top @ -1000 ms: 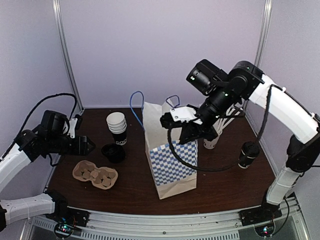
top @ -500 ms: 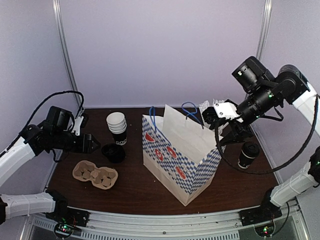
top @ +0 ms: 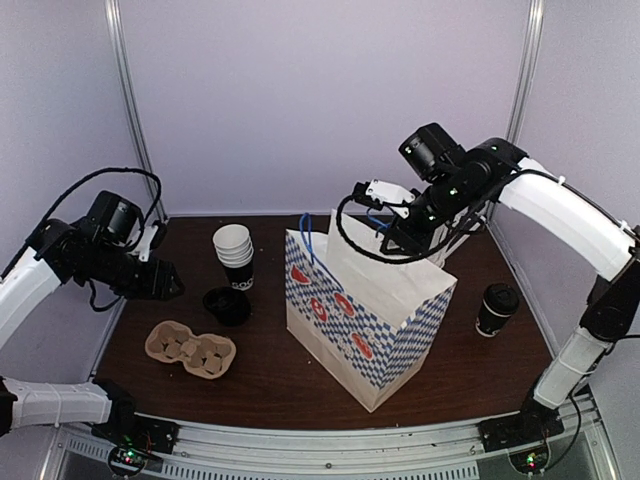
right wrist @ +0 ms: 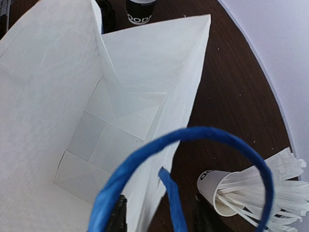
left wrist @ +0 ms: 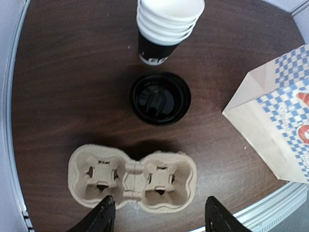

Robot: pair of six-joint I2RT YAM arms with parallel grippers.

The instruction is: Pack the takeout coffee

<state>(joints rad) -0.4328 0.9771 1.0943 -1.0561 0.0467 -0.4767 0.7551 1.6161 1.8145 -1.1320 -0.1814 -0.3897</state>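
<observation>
The counter (left wrist: 63,96) is showing dark wood grain with a soft sheen. The bag (right wrist: 58,96) is looking like matt paper — plain white inside, creased along its folds — and its blue handle (right wrist: 193,135) is reading as twisted paper cord, rough-fibred. The cup tray (left wrist: 133,181) is showing tan moulded pulp, coarse and dull. The loose lid (left wrist: 160,98) is gleaming as glossy black plastic. The stacked cups (left wrist: 166,24) are looking like smooth paper, white within. The coffee cup (top: 496,308) is looking like black paper topped with black plastic. The rail (top: 330,435) is showing bare grey metal.
</observation>
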